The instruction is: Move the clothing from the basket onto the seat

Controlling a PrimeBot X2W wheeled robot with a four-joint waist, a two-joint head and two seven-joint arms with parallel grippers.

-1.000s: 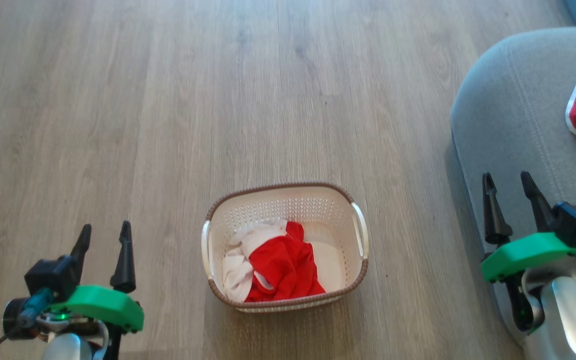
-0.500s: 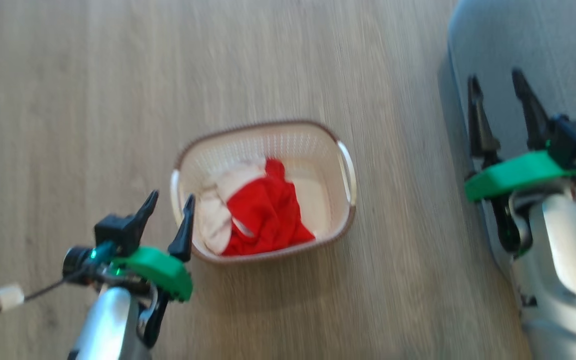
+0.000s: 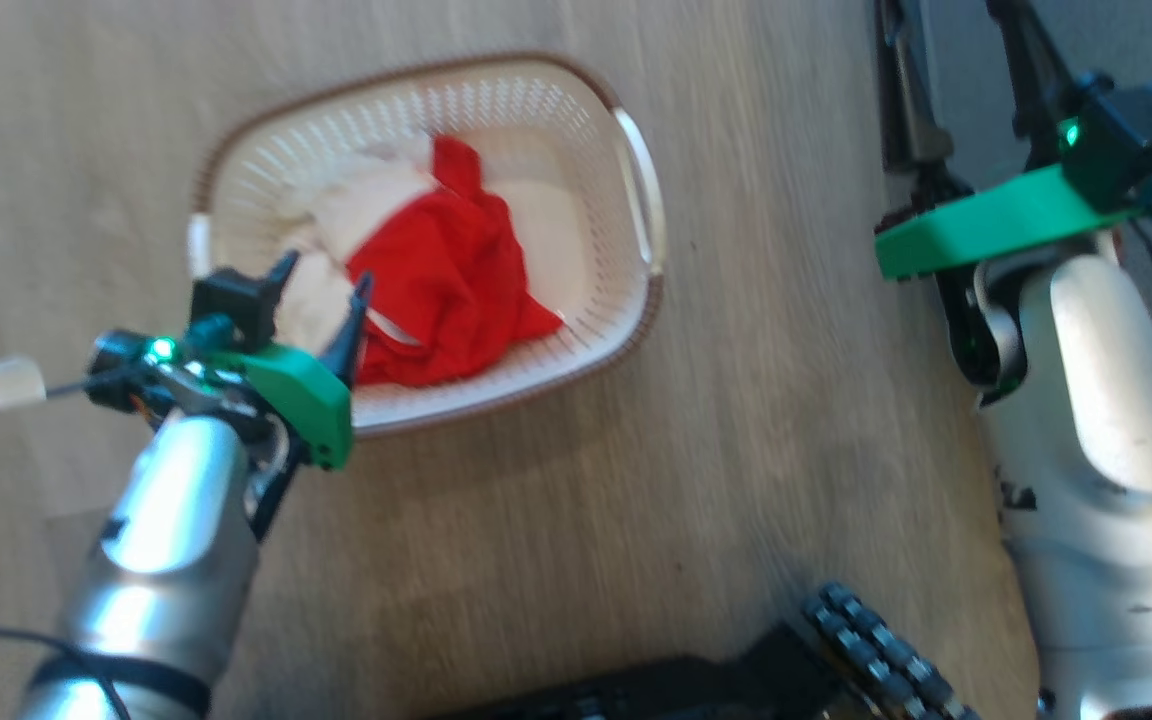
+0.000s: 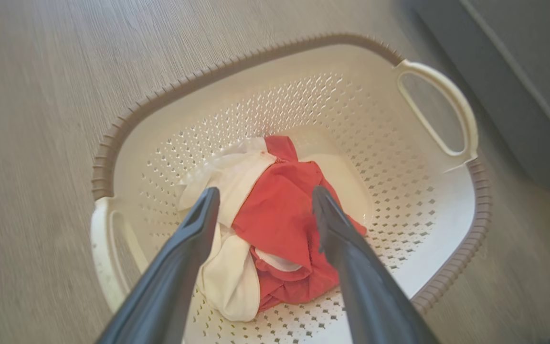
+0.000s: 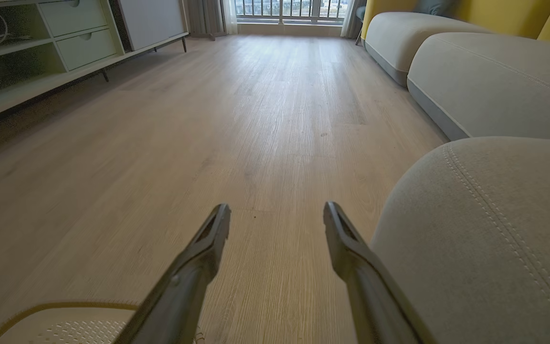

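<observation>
The cream basket (image 3: pixel 636 180) with a brown rim stands on the wooden floor, and red and white clothing (image 3: pixel 446 270) lies bunched inside it. My left gripper (image 3: pixel 326 275) is open and hangs over the basket's near left part. In the left wrist view its fingers (image 4: pixel 264 193) straddle the clothing (image 4: pixel 280 215) from above without touching it, inside the basket (image 4: pixel 351 110). My right gripper (image 5: pixel 277 210) is open and empty, beside the rounded corner of the grey seat (image 5: pixel 485 229). The seat (image 3: pixel 1136 40) fills the top right corner of the head view.
My dark wheeled base (image 3: pixel 836 650) shows at the bottom edge. A cable with a white tag (image 3: pixel 11 380) trails left of my left arm. Farther off stand a low cabinet with drawers (image 5: pixel 65 38) and more sofa cushions (image 5: pixel 494 81).
The head camera has tilted down and closer, shifting the whole picture. My left gripper has gone from the floor left of the basket to above the clothing. Both grippers stay open.
</observation>
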